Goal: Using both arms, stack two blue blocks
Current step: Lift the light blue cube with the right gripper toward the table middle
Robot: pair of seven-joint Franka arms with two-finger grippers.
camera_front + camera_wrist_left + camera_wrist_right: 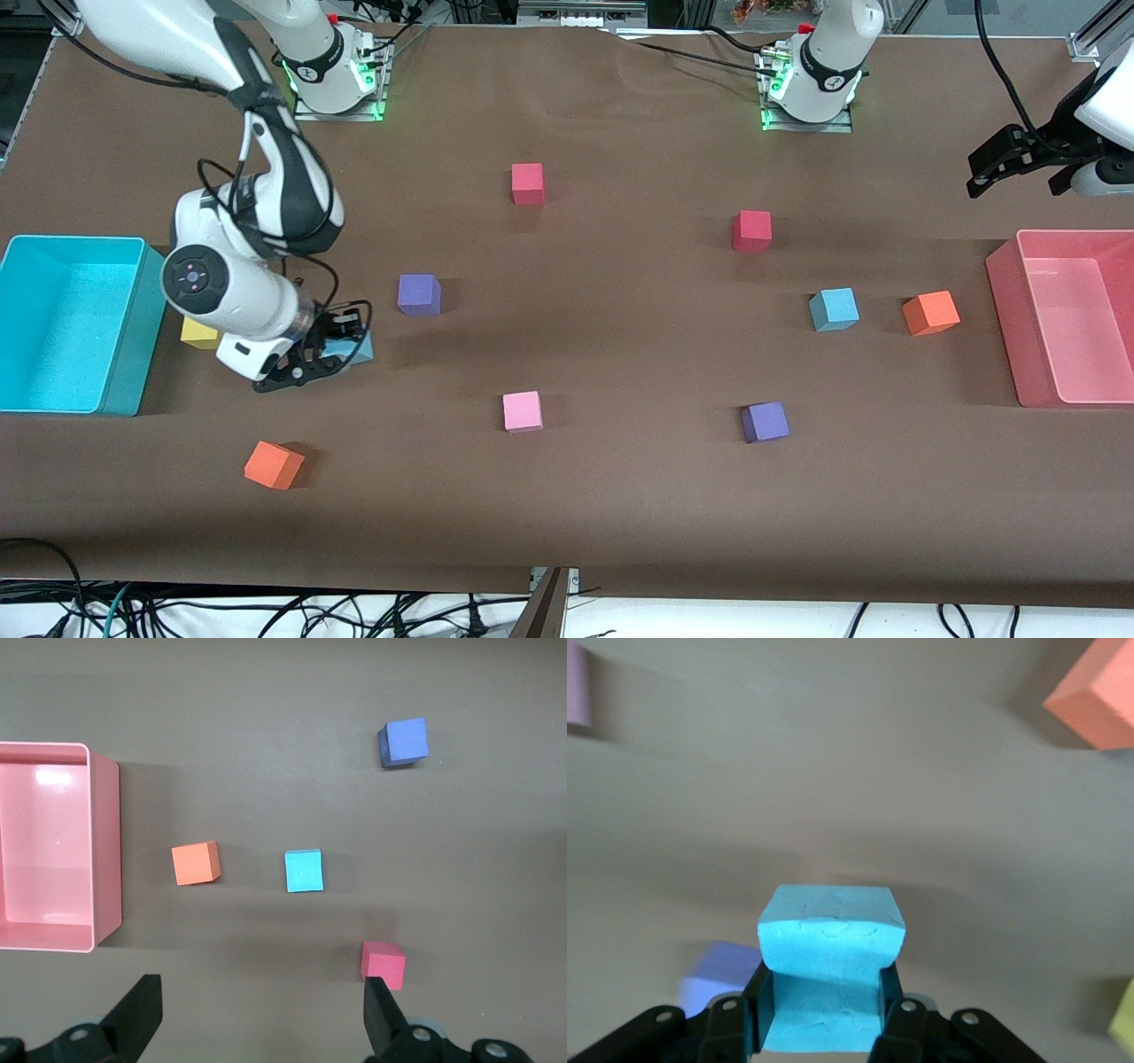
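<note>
The right arm's tool (pixel 332 350) is clamped on a blue block (pixel 831 970) at the right arm's end of the brown counter (pixel 620 496), its fingers (pixel 757 1010) pressing into the foam on both sides so the cube bulges above them. In the front view that block (pixel 354 350) shows only as a sliver, masked by the arm's black fingers. A yellow cube (pixel 198 333) sits just beside the wrist, next to the cyan bin (pixel 53 323); a purple cube (pixel 419 294) lies near, farther from the front camera, and an orange cube (pixel 274 464) lies nearer to it.

The second blue block (pixel 834 309) rests on the counter toward the left arm's end, with an orange cube (pixel 930 313) between it and the pink bin (pixel 1032 354). A red cube (pixel 751 230) lies farther from the front camera than this block, another purple cube (pixel 765 422) nearer. A pink cube (pixel 522 411) and a second red cube (pixel 527 183) occupy the middle.

The left arm's tool (pixel 1019 164) waits in the air over the counter's edge above the pink bin, spread wide and holding nothing.
</note>
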